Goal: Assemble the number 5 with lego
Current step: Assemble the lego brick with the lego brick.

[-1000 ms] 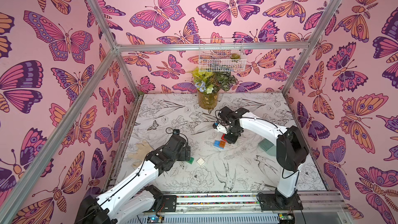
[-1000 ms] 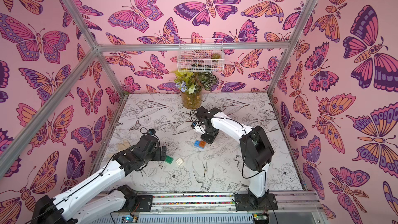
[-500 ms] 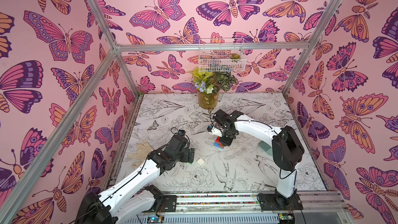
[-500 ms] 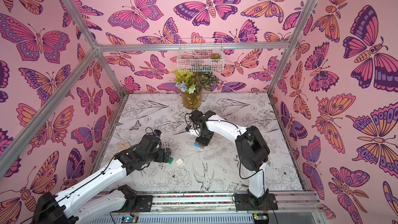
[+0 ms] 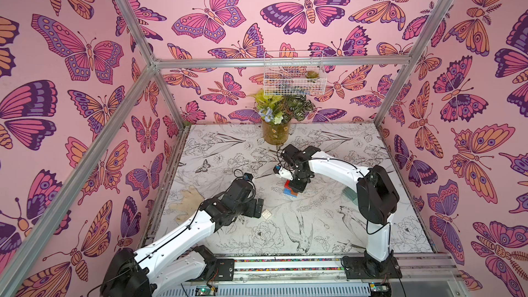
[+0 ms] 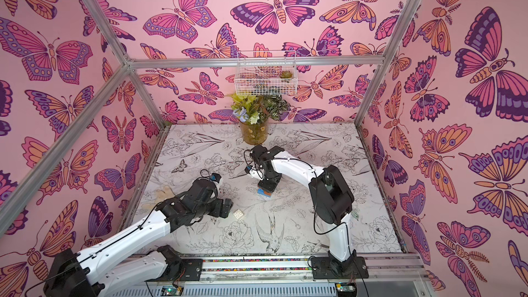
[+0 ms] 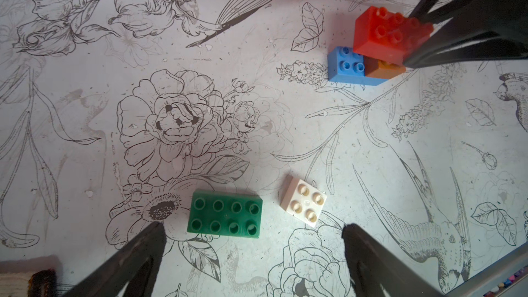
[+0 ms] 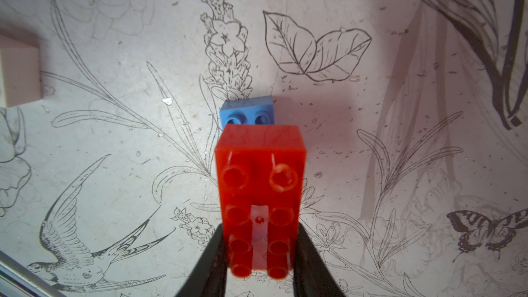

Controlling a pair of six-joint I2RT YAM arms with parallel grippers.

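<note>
My right gripper (image 8: 261,241) is shut on the red brick (image 8: 260,172), gripping its long sides. It holds that brick over the orange brick (image 7: 384,70), which sits on one end of the blue brick (image 7: 346,65). Whether red is pressed onto orange I cannot tell. In both top views this stack (image 5: 290,191) (image 6: 264,192) stands mid-table under the right gripper (image 5: 297,185). The green brick (image 7: 225,217) and the white brick (image 7: 304,204) lie loose just ahead of my open left gripper (image 7: 253,228). A top view shows the white brick (image 5: 267,214) beside the left gripper (image 5: 258,208); green is hidden there.
A glass vase of flowers (image 5: 275,132) stands at the back of the table, under a wire basket (image 5: 294,77) on the wall. A teal object (image 5: 350,194) lies behind the right arm. A tan patch (image 5: 188,202) marks the table's left side. Frame posts rise at the corners.
The right gripper has carried the red brick leftward and down over the blue and orange stack. The left gripper has slid right, over the green brick, and stays open.
</note>
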